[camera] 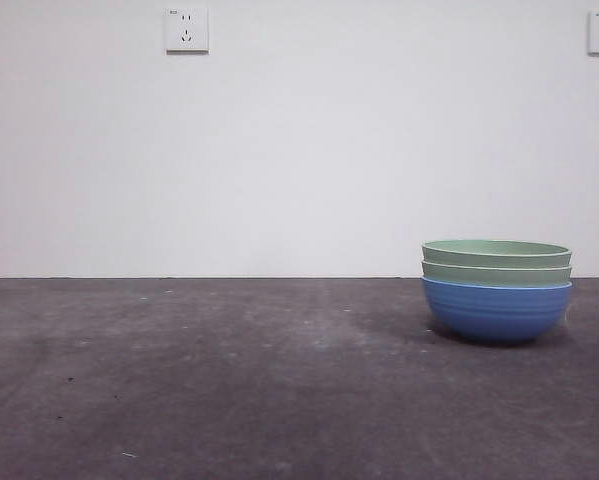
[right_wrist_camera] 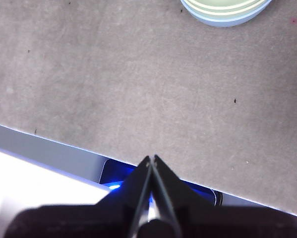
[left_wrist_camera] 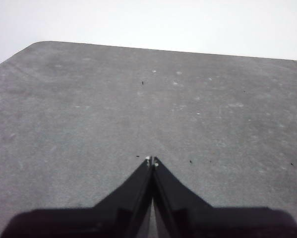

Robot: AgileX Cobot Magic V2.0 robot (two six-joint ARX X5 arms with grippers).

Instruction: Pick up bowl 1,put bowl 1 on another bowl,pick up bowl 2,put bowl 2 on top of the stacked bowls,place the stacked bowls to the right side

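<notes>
The dark grey table carries only the stacked bowls, which stand toward the right of it in the front view. Taken from that stack: another bowl, the blue one, is the base, and two pale green bowls nest inside it with their rims showing one above the other. So both stacking steps look done, and the move to the right side appears done too — little seems left but for the arms to rest. The right gripper hangs over the table's near edge, well apart from the stack, jaws together and empty. The left gripper waits over bare table, jaws likewise pressed together.
</notes>
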